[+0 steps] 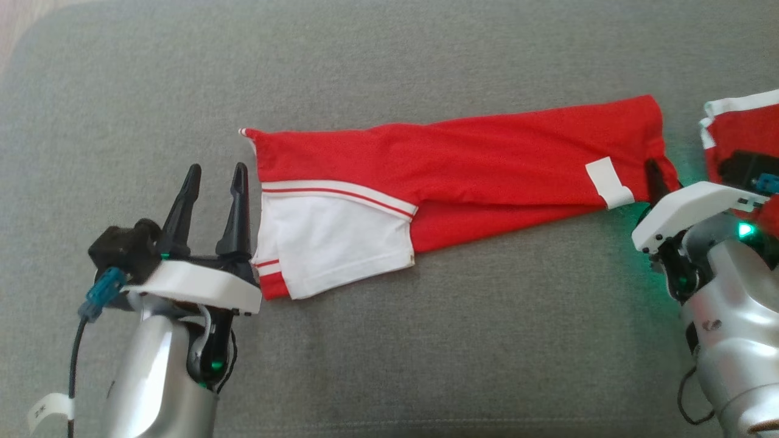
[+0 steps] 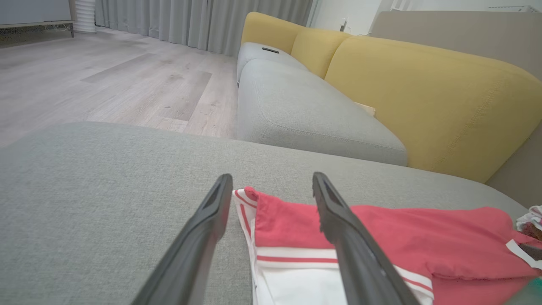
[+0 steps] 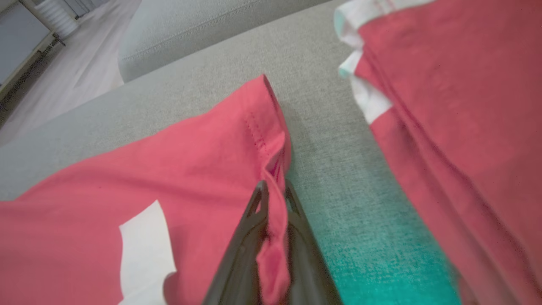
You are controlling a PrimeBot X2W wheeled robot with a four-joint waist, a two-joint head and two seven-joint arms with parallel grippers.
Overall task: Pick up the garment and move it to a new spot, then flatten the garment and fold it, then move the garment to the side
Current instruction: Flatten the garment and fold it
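Head view, taking in the grey cushion (image 1: 389,365) first. Finding the garment (image 1: 487,152) lying flat on it as one long red strip, with the long axis running left to right and rising slightly toward the right. Noting a second red garment (image 1: 742,128) just beyond the strip's right end, apart from it. Bracketing the strip with an arm at each end. Hovering the left gripper (image 1: 217,167) just beside the white, striped left end, fingers spread wide and holding nothing, framing the corner of the cloth in the left wrist view. Pinching the right gripper (image 3: 275,186) narrow on the red hem (image 3: 271,140) at the right end, bunching a fold of cloth between the fingers. Judging the coming move as turning on that long axis: probably pulling the strip by its right end to the right, toward the second garment. Needing no grip on the left end for that, though the left arm is clearly the nearer one there.
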